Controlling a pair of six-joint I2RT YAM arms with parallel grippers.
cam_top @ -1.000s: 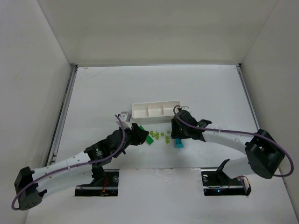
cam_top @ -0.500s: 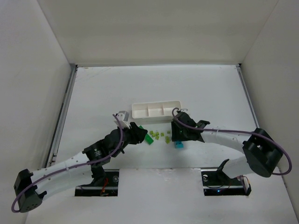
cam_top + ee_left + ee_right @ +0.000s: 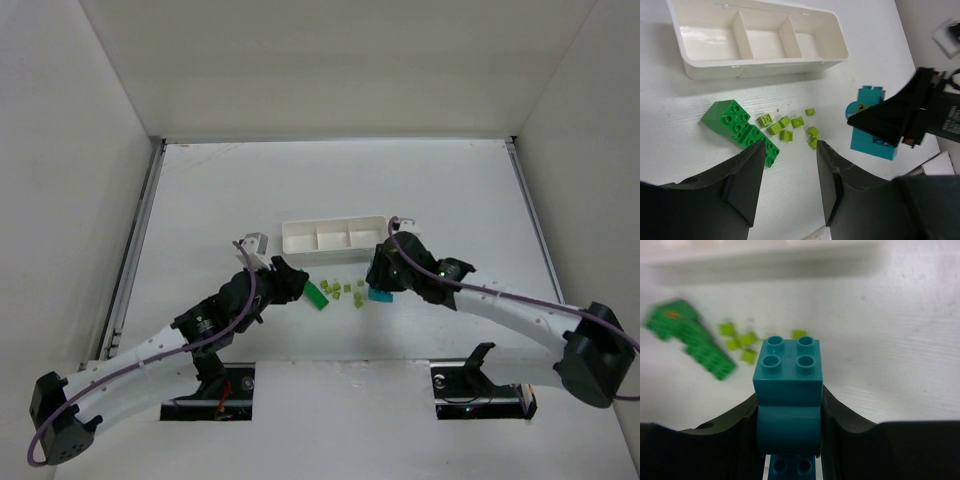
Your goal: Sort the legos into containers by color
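Note:
My right gripper (image 3: pixel 378 286) (image 3: pixel 788 407) is shut on the cyan-blue stack (image 3: pixel 380 295) (image 3: pixel 788 385) and holds it just in front of the tray's right end. The stack also shows in the left wrist view (image 3: pixel 870 135). The long green brick (image 3: pixel 316 295) (image 3: pixel 739 125) (image 3: pixel 695 347) lies on the table by my left gripper (image 3: pixel 292 284) (image 3: pixel 790 146), which is open and empty above it. Several tiny yellow-green pieces (image 3: pixel 346 291) (image 3: pixel 789 128) (image 3: pixel 740 342) lie scattered between the green brick and the stack. The white three-compartment tray (image 3: pixel 335 225) (image 3: pixel 765 67) holds no bricks.
The small white and grey camera on my left wrist sits left of the tray. White walls close in the table on the left, right and far sides. The tray is a blurred band at the top of the right wrist view (image 3: pixel 765 260).
My right gripper has carried the cyan-blue stack a little toward the tray, and its arm has swung out to the right. My left gripper has drawn back slightly to the left.

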